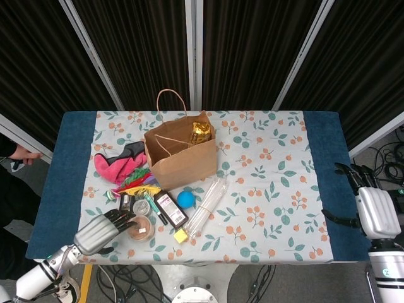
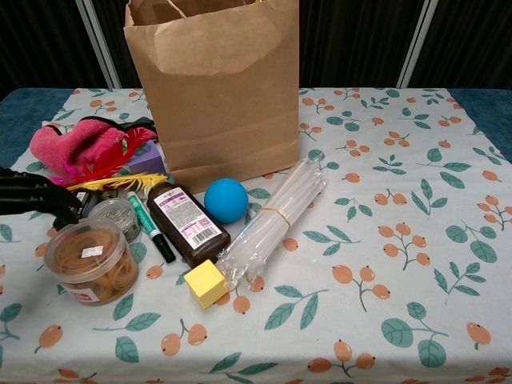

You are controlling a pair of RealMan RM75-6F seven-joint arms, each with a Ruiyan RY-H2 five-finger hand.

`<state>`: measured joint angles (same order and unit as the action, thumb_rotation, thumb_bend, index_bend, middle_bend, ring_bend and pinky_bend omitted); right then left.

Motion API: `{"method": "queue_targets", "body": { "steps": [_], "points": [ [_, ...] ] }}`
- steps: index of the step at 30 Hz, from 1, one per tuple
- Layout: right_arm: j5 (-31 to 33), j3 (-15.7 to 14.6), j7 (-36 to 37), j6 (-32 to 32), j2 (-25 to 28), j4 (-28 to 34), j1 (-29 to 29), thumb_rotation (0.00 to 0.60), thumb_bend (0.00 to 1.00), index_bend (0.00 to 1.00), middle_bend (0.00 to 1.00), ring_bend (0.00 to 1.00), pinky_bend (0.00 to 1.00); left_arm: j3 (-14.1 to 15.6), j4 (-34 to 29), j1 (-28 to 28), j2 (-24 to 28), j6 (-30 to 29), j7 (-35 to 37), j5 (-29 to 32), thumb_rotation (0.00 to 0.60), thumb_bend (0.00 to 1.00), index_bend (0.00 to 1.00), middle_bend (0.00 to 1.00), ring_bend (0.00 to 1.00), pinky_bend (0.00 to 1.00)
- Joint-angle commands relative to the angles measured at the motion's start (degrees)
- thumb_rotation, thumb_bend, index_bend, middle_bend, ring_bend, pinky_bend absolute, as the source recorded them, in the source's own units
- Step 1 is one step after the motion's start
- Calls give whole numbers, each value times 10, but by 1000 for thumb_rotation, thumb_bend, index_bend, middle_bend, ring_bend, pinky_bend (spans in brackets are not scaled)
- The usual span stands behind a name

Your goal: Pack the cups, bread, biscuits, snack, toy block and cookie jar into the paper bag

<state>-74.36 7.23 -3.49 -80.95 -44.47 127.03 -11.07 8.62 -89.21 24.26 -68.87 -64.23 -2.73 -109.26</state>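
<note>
The left robot hand [image 1: 101,231] hovers empty, fingers loosely curled, just above the cookie jar [image 2: 88,262] near the worktop's [image 1: 271,189] front-left edge. Beside the jar lie the yellow toy block [image 2: 206,282] and a banded bundle of clear plastic tubes. The paper bag [image 2: 216,88] stands behind them. The right robot hand [image 1: 372,208] hangs open off the right edge.

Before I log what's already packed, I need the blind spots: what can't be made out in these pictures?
- Paper bag contents: head view shows only a gold-wrapped item; the walls hide the rest. Chest view cuts off the bag's mouth.
- Left hand contact with the cookie jar: unclear; chest view cuts the hand off at the left edge.
- Brown bottle label: too small to read.
- Right hand: absent from chest view.
</note>
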Motion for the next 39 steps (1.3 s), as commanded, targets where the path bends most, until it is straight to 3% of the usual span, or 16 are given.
{"method": "queue_targets", "body": {
  "steps": [1,9,28,39],
  "points": [
    [-2,-2,8,1,-3,-9,4,600,0,147,240,86,67,-2,-10,17,-5,20,-13,5,600,197,249,245,174,249],
    [11,2,16,15,-11,-25,0,600,0,151,240,87,66,-23,-8,54,-17,54,-18,27,600,197,249,245,175,249],
    [44,12,43,47,-14,-59,-6,600,0,154,240,87,66,-2,24,77,-61,79,-15,46,600,206,251,262,194,250],
    [52,16,47,61,-23,-72,-12,600,0,159,240,87,66,-1,40,79,-74,52,-4,47,600,232,373,407,337,355]
  ]
}}
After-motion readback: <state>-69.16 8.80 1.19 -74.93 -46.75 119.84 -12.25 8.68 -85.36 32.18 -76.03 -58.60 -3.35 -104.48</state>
